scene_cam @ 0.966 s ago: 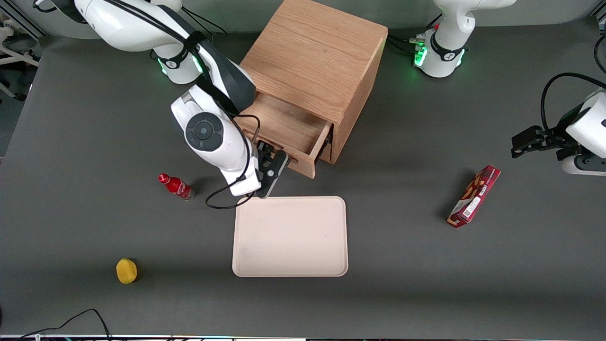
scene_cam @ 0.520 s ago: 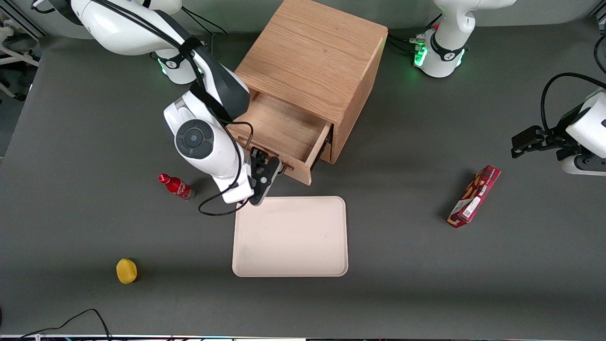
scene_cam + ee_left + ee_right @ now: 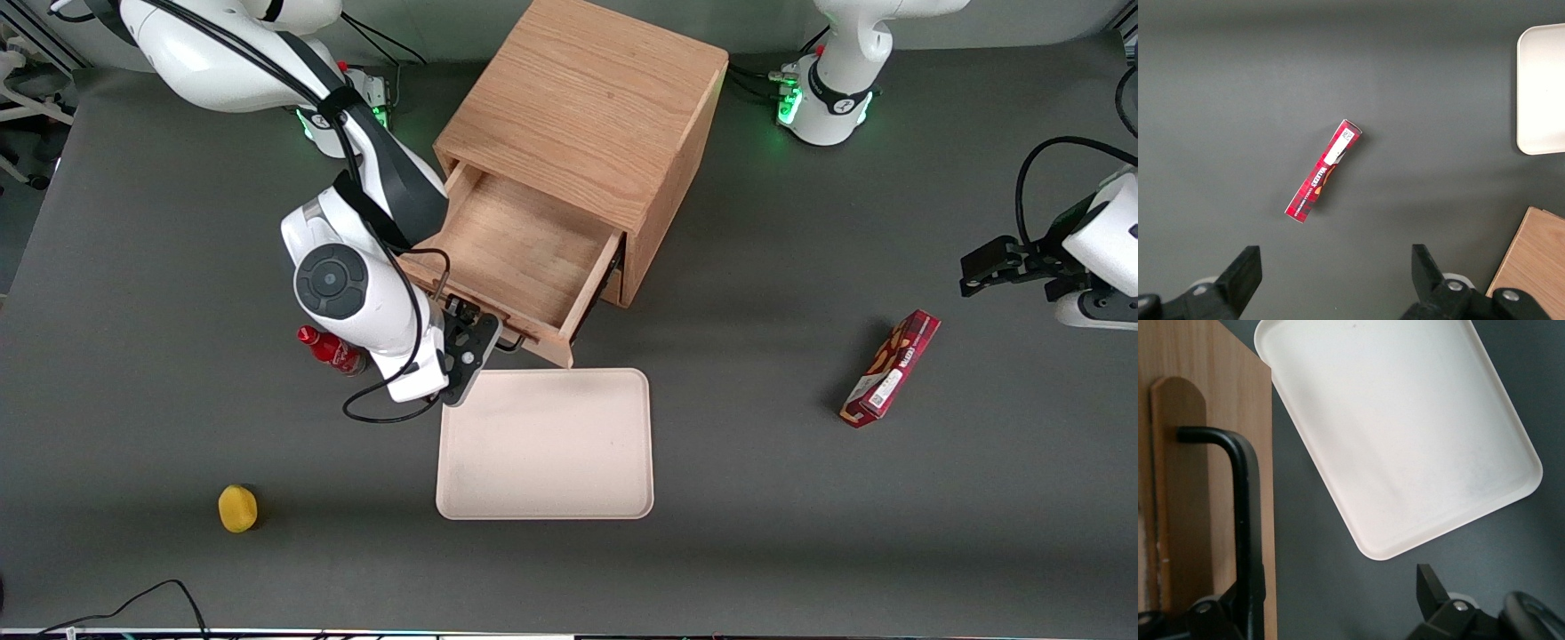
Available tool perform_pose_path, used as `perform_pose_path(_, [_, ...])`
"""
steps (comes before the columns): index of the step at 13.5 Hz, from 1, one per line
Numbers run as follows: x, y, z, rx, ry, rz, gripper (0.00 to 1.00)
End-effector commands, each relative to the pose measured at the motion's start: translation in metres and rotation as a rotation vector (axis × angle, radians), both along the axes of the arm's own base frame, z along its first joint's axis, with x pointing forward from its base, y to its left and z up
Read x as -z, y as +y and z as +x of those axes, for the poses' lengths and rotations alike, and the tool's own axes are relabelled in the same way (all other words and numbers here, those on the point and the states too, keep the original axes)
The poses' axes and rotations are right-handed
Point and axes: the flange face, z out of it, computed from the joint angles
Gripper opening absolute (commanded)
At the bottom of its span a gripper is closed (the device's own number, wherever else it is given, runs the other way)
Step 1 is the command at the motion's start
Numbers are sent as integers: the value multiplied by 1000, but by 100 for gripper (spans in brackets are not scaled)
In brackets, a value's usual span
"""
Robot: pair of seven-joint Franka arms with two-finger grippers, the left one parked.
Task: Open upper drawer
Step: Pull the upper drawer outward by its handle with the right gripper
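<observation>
The oak cabinet (image 3: 587,98) stands near the table's middle. Its upper drawer (image 3: 524,249) is pulled out toward the front camera and shows an empty light-wood inside. My right gripper (image 3: 476,333) is at the drawer's front, by the black bar handle (image 3: 508,343). In the right wrist view the gripper (image 3: 1331,593) is open. The handle (image 3: 1248,520) runs just inside one finger, against the drawer front (image 3: 1205,420). The other finger (image 3: 1431,593) is far from it, over bare table. The lower drawer is hidden under the upper one.
A pale tray (image 3: 544,444) lies just nearer the front camera than the drawer front, also in the right wrist view (image 3: 1405,433). A red bottle (image 3: 331,349) lies beside my wrist. A yellow object (image 3: 237,508) sits nearer the camera. A red box (image 3: 892,368) lies toward the parked arm's end.
The gripper has moved toward the front camera and the working arm's end with the handle. The upper drawer has slid farther out of the cabinet.
</observation>
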Motion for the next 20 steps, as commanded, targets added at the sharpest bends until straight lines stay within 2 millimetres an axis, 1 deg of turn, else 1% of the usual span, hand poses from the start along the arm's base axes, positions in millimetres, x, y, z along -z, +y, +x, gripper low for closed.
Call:
perform_pose_path(1, [2, 1, 18, -24, -23, 7, 100])
perform_pose_path(2, [1, -4, 24, -13, -30, 5, 100])
perform_pose_path(3, [4, -5, 27, -9, -31, 4, 100])
perform_pose_path(4, [3, -2, 31, -10, -39, 10, 100])
perform_pose_path(6, [3, -4, 40, 3, -50, 13, 100])
perform_pose_path(8, [8, -5, 48, 9, -56, 17, 100])
perform_pose_path(11, [13, -12, 60, 13, -73, 5, 100])
perform_pose_path(12, [14, -19, 65, 23, -79, 0, 100])
perform_pose_path(13, [11, -19, 68, 26, -87, 2, 100])
perform_pose_path(14, [13, -20, 69, 28, -88, 1, 100])
perform_pose_path(16, [10, -27, 74, 33, -104, -10, 100])
perform_pose_path(18, [12, -28, 78, 26, -107, -8, 100])
perform_pose_path(20, [10, -29, 81, 25, -114, -6, 100])
